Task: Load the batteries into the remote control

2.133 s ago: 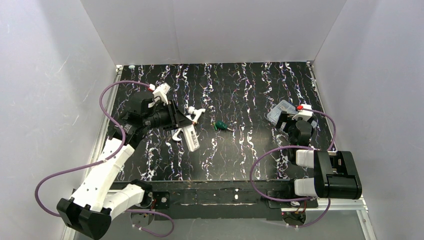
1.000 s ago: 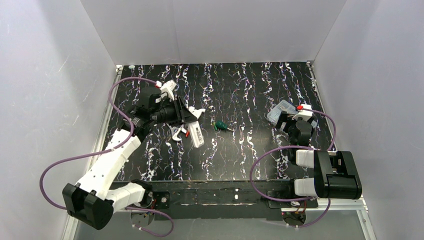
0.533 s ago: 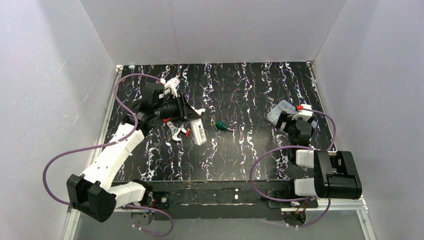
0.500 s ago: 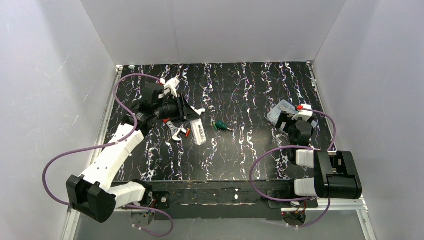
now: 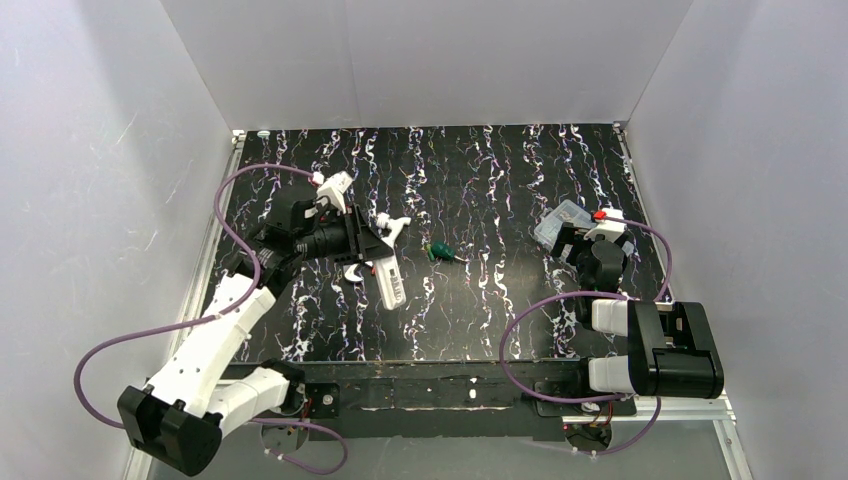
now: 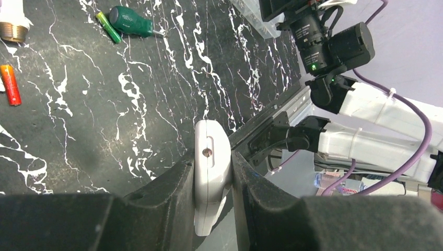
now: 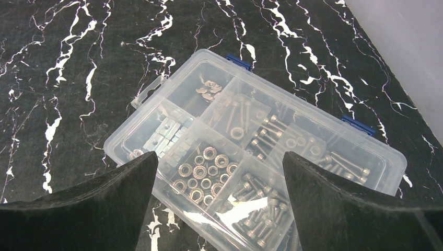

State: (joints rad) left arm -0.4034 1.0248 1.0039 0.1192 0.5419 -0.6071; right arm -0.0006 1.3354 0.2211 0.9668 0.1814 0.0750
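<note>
**Remote gripped, batt loose beside it**

L pincer (image 6: 211, 162) clamped on slim white plastic remote control (image 5: 390, 285), long axis running out past fingertips. One small red-orange battery (image 6: 10, 84) lies on black marbled surface (image 5: 500, 200) just beside gripped end, nearest L arm. R pincer (image 7: 219, 157) gaping, well apart over clear compartment box (image 7: 313, 136).

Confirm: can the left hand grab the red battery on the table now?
Probably not. The left hand is shut on the remote control, so it has no free grip; the battery itself lies uncovered nearby.
</note>
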